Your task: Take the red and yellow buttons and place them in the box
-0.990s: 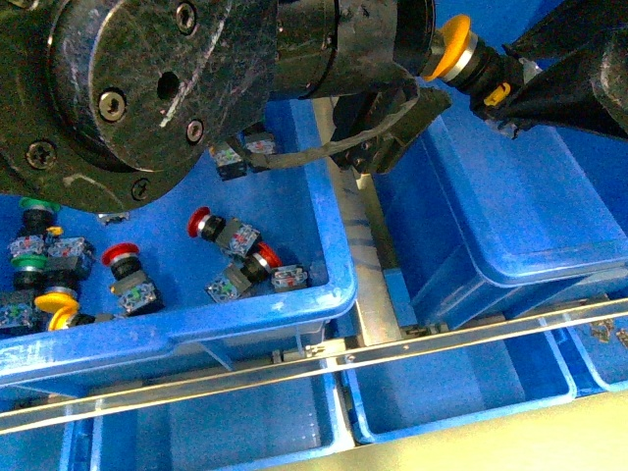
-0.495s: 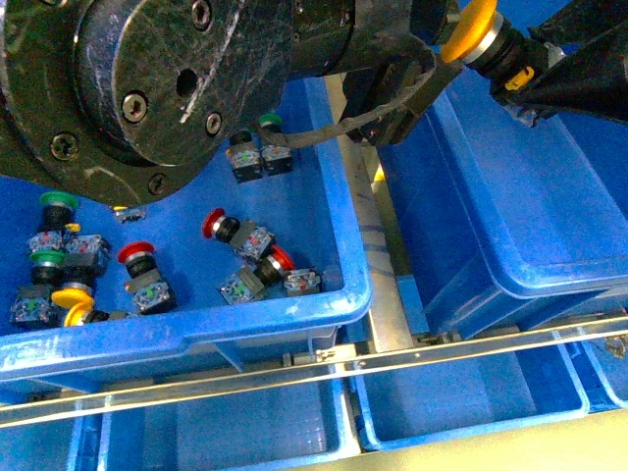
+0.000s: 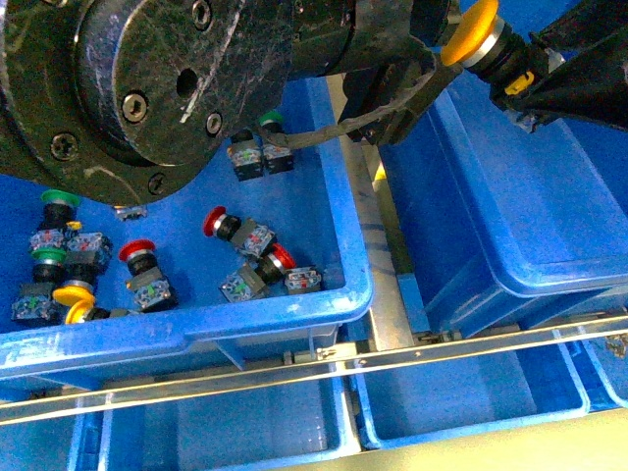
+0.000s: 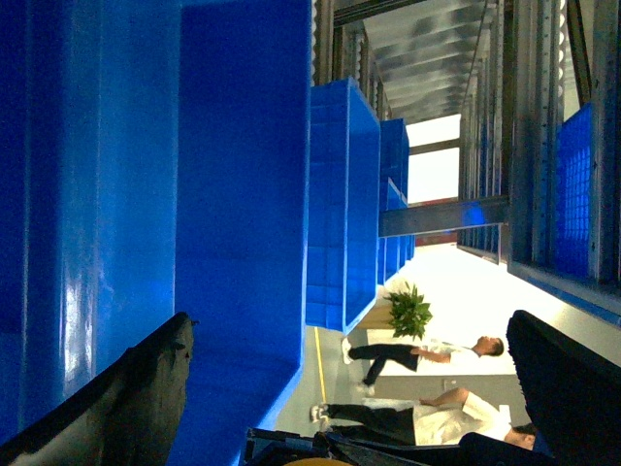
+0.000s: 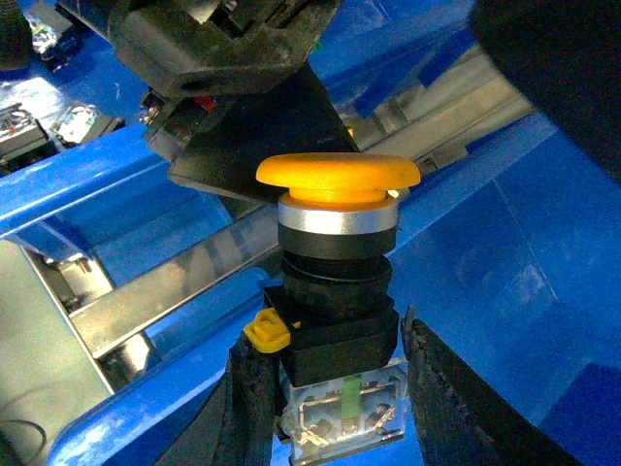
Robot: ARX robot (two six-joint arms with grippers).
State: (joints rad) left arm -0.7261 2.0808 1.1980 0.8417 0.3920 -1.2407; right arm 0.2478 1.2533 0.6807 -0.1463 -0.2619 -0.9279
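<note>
My right gripper (image 3: 512, 80) is shut on a yellow button (image 3: 469, 31), held at the top right above the box (image 3: 530, 216), a large deep blue bin. In the right wrist view the yellow button (image 5: 338, 180) stands upright, its contact block clamped between the fingers (image 5: 250, 398), with the box wall (image 5: 529, 282) behind. Red buttons (image 3: 214, 222) (image 3: 137, 253) (image 3: 280, 258) and another yellow button (image 3: 74, 294) lie in the left bin (image 3: 196, 329). My left gripper (image 4: 349, 408) is open and holds nothing. In the front view only its arm shows, big and black at the top left.
Green-capped switches (image 3: 59, 199) (image 3: 270, 120) lie among the others in the left bin. A metal rail (image 3: 378, 245) separates that bin from the box. Shallower blue bins (image 3: 451, 392) sit below a metal bar (image 3: 294, 368). The left wrist view shows stacked blue bins (image 4: 340, 194) and people beyond.
Over the first half second the held yellow button rose slightly and moved right in the front view, and the left arm shifted. Since then nothing has visibly moved.
</note>
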